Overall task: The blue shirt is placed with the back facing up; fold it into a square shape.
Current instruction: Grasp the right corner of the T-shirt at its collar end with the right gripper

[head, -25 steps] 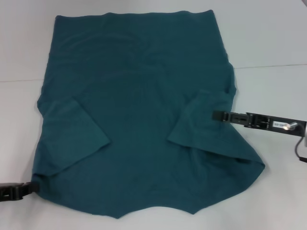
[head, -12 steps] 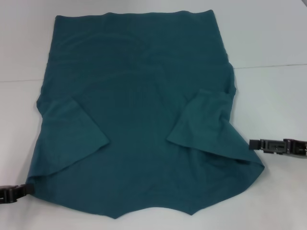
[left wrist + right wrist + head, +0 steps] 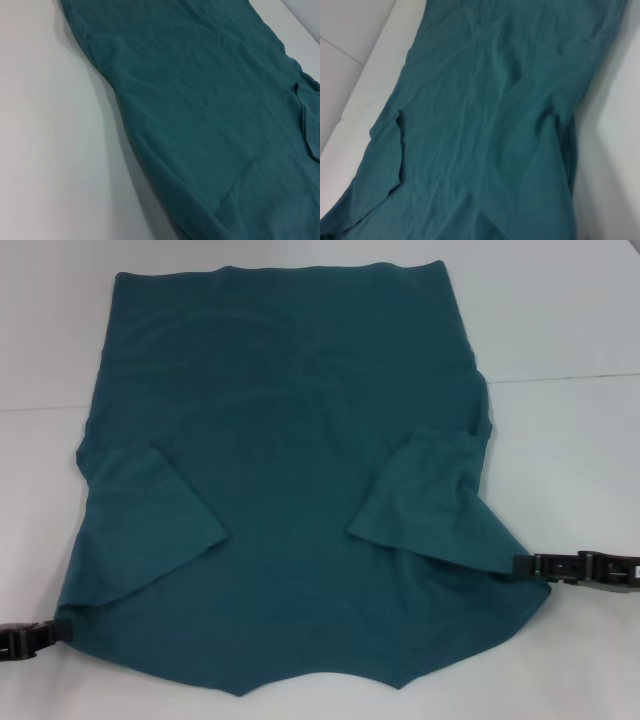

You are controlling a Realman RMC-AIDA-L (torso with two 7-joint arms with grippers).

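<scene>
A: Where does the blue shirt (image 3: 285, 480) lie?

B: It lies flat on the white table (image 3: 560, 330), with the plain back side up. It covers most of the middle of the table. Its long axis goes from the near edge, by the robot, to the far edge. The straight hem is at the far side, and the shoulders and collar are at the near side. Both sleeves are already turned inward on the body of the shirt: the left sleeve (image 3: 150, 525) and the right sleeve (image 3: 435, 500).

A: And how do the arms stand to it?

B: One arm is at each near corner. The left gripper (image 3: 40, 637) is at the shirt's near left corner, low on the table, and its tip seems to touch the fabric edge. The right gripper (image 3: 530, 565) is at the near right corner, and its tip meets the edge where the folded sleeve ends. So the shirt lies inward and away from both, between them.

A: Are the fingers apart or together?

B: The left fingers are together; I cannot tell for the right ones. The wrist views show only the fabric, not the fingers.

A: What does this mean for the next move?

B: I judge that both near corners must be carried along the long axis, toward the far hem. Each arm is nearest to its own corner.
</scene>
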